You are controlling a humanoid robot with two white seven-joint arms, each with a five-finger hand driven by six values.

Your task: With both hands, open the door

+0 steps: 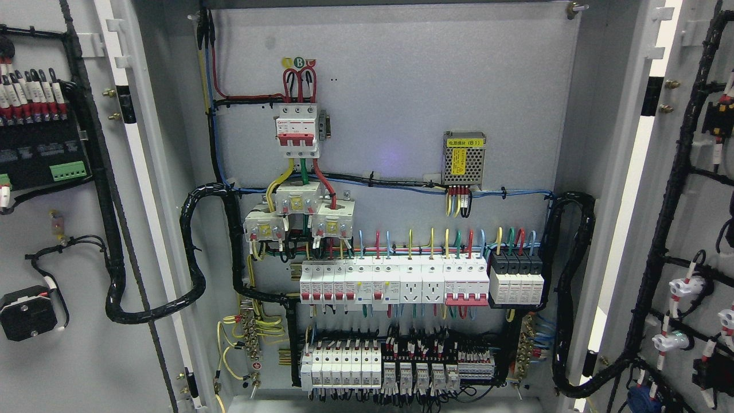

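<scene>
An electrical or industrial setting. A grey metal cabinet stands open, showing rows of breakers, a power supply and bundled cables.

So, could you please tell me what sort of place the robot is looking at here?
Most likely the inside of an electrical distribution cabinet, both doors already swung open. A large red-handled breaker sits on the backplate, a row of small breakers runs along a rail, and black cable bundles loop out to the left door. No robot hands show.
</scene>
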